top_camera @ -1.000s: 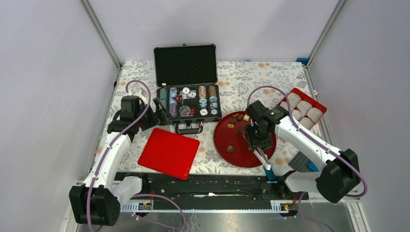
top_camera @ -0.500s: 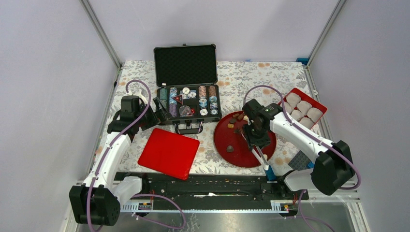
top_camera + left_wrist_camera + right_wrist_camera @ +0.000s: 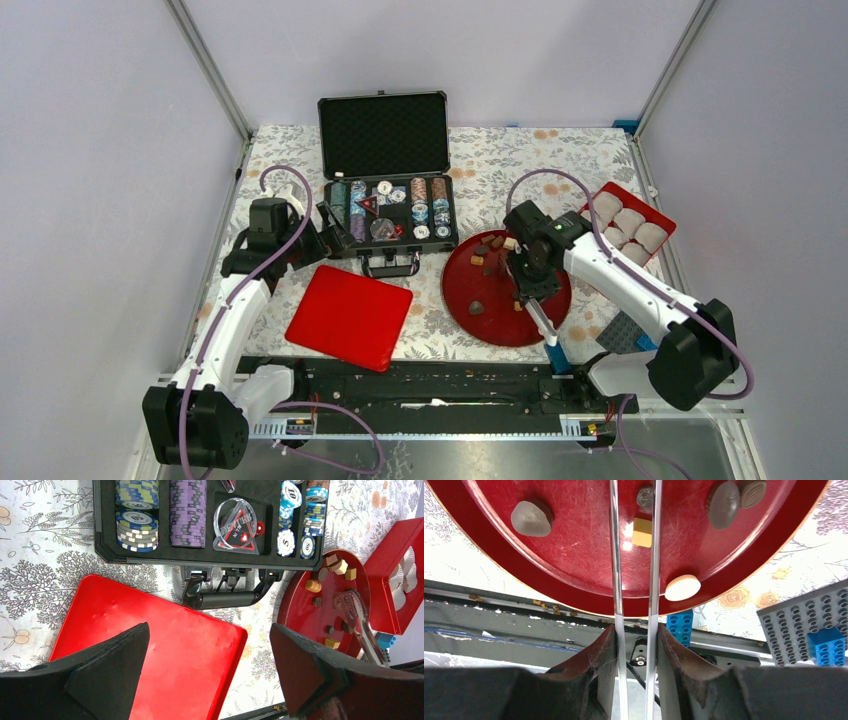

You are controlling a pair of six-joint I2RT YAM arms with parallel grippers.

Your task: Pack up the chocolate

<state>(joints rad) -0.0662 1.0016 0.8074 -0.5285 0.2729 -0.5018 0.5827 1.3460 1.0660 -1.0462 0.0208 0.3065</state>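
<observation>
The chocolate lies as small dark, tan and cream pieces on a round red plate. My right gripper hangs over the plate, shut on metal tongs. In the right wrist view the two tong arms run from my gripper out over the plate. A ridged dark piece sits between the arms, with a tan cube there too, just below it. My left gripper is open above a red lid, far from the plate.
An open black case of poker chips stands at the back centre. A red box with white paper cups sits right of the plate. A grey baseplate and blue bricks lie near the front right edge.
My right gripper has squeezed the tongs narrower and shifted slightly back and left over the plate. The left arm has not moved.
</observation>
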